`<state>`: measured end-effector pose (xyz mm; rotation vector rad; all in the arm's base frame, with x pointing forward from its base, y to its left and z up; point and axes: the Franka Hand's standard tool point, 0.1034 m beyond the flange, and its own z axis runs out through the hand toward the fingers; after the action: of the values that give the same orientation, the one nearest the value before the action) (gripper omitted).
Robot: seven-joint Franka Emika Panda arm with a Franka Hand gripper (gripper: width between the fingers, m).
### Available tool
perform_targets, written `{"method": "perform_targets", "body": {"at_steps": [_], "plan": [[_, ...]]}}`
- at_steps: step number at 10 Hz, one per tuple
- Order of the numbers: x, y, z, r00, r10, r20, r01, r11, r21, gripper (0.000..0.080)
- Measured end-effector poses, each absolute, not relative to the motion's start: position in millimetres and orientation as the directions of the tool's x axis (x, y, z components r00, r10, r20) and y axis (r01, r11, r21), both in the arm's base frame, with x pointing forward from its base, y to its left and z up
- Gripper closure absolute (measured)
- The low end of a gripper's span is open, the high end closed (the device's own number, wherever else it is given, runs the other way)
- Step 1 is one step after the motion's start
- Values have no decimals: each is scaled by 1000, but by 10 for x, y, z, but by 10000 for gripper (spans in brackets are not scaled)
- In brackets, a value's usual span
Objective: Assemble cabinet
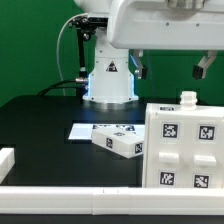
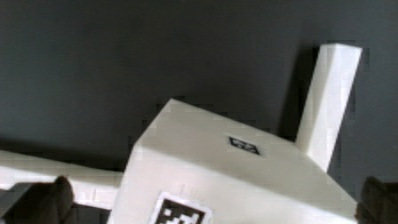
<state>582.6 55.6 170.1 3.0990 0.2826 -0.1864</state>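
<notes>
Gripper [image 1: 169,67] spread open, empty — hovering above the white cabinet body [image 1: 182,148], not touching it

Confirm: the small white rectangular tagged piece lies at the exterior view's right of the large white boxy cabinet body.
Wrong side. The exterior view shows it: the small white rectangular tagged piece lies at the exterior view's left of the large white boxy cabinet body.

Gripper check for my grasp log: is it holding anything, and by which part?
Nothing is held: the gripper hangs open above a white cabinet piece, clear of it.
</notes>
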Motion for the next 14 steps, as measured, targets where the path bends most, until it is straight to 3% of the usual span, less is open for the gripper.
{"method": "perform_targets", "body": {"at_steps": [3, 5, 7, 9, 11, 14], "plan": [[5785, 483, 1624, 973, 219, -77, 221, -975, 11, 2], [5339, 242, 1332, 968, 249, -29, 249, -968, -3, 2], [4919, 322, 939, 970, 239, -38, 240, -971, 8, 2], [5023, 287, 1032, 970, 240, -36, 241, -971, 6, 2], [4986, 286, 1003, 969, 242, -41, 242, -970, 5, 2], [4484, 11, 564, 935, 353, 16, 352, -935, 37, 2]]}}
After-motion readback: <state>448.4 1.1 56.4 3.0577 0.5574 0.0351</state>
